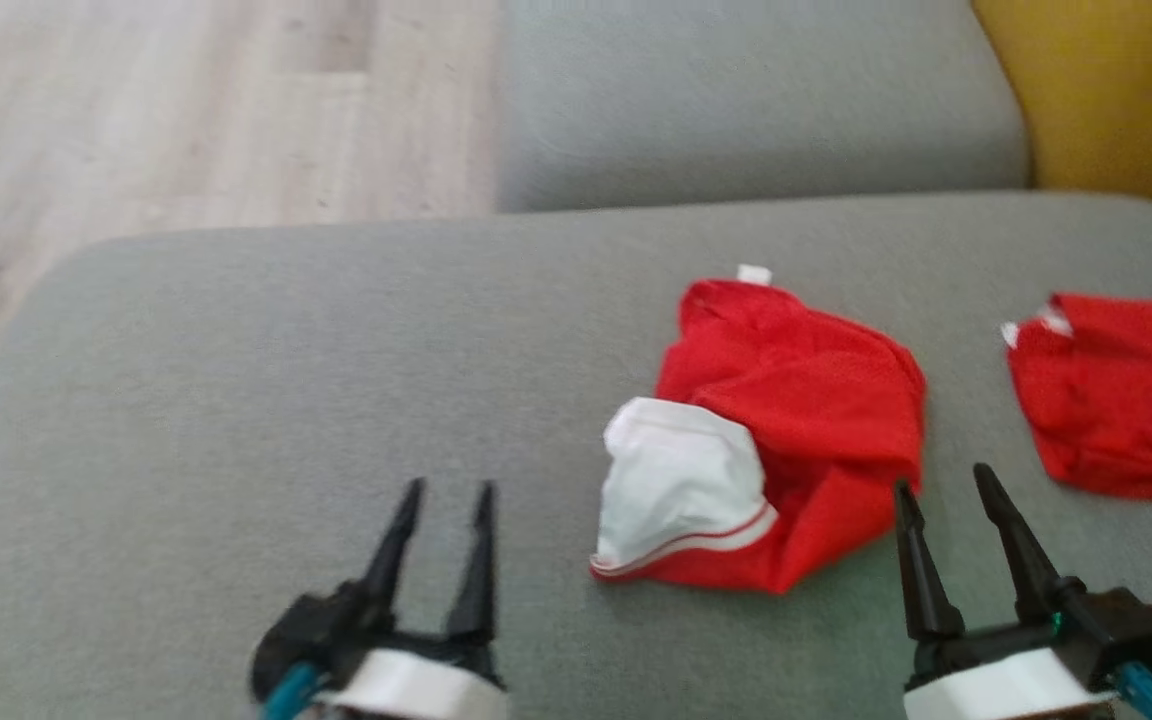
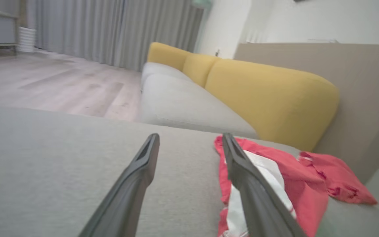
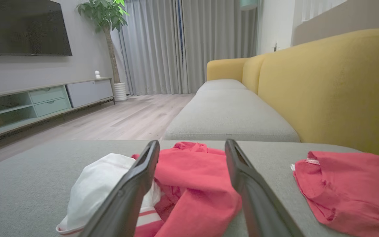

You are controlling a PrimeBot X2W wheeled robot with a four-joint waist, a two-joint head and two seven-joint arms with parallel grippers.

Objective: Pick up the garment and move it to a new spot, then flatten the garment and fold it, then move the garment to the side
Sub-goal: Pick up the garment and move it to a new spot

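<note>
The left claw [image 1: 449, 488] is held low over the grey sofa seat [image 1: 216, 380], its two dark fingers spread apart with nothing between them. The right claw [image 1: 942, 480] is likewise held over the same seat with its fingers apart and empty.

The garment [image 1: 806, 400], a crumpled red piece with a white panel edged in a red-and-white stripe, is found lying on the seat between the two claws and a little ahead of them. It is closer to the right claw: its near edge lies just beside that claw's inner fingertip, though contact cannot be judged. From the left claw it is set off to the right, with bare seat between.

In the right wrist view the red cloth is seen between and beyond that claw's fingers, with the white panel behind and to the left of the left finger.

A second red garment [image 1: 1116, 400] is seen ahead of and to the right of the right claw, apart from the first. Beyond both claws another grey cushion [image 1: 756, 100] is seen, with a yellow backrest [image 1: 1116, 90] to its right. A pale wood floor [image 1: 156, 120] is seen far ahead of the left claw.
</note>
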